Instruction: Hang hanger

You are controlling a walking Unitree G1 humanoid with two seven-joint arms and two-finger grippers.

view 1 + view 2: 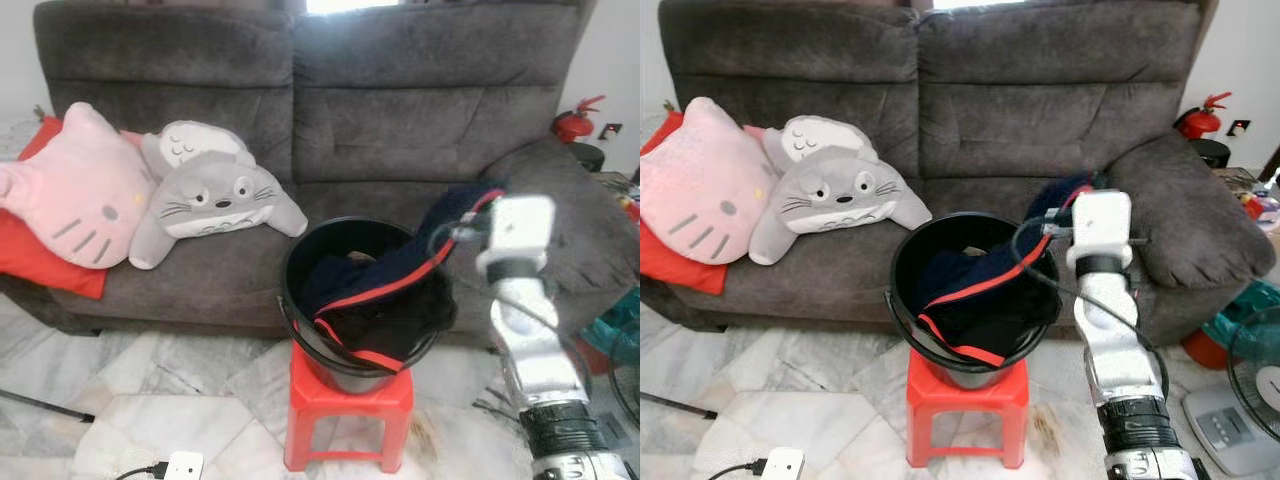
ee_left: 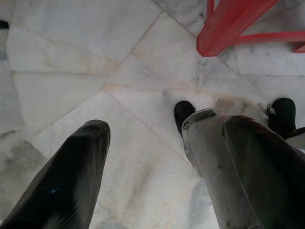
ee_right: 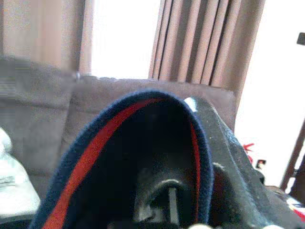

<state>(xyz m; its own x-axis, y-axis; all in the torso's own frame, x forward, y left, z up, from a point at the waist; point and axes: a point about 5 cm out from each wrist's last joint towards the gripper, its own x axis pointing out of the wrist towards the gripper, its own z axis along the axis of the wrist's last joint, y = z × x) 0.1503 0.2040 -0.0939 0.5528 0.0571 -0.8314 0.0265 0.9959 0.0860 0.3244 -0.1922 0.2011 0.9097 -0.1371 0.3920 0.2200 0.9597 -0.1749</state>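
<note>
A black bucket (image 1: 300,290) stands on a red plastic stool (image 1: 345,410) in front of the sofa. A navy garment with a red stripe (image 1: 400,280) lies in the bucket, and one end is pulled up to the right. My right gripper (image 1: 1068,197) is raised over the bucket's right rim, shut on that end of the garment (image 3: 124,157), which drapes over its fingers (image 3: 228,148) and hides the tips. My left gripper (image 2: 162,176) hangs low over the marble floor beside a leg of the stool (image 2: 228,28), open with nothing between its fingers.
A dark grey sofa (image 1: 400,130) fills the back, with a pink cat cushion (image 1: 70,200) and a grey plush (image 1: 215,195) on its left seat. A red fire extinguisher (image 1: 575,120) stands at the far right. A fan (image 1: 1260,375) and a white plug (image 1: 182,466) are on the floor.
</note>
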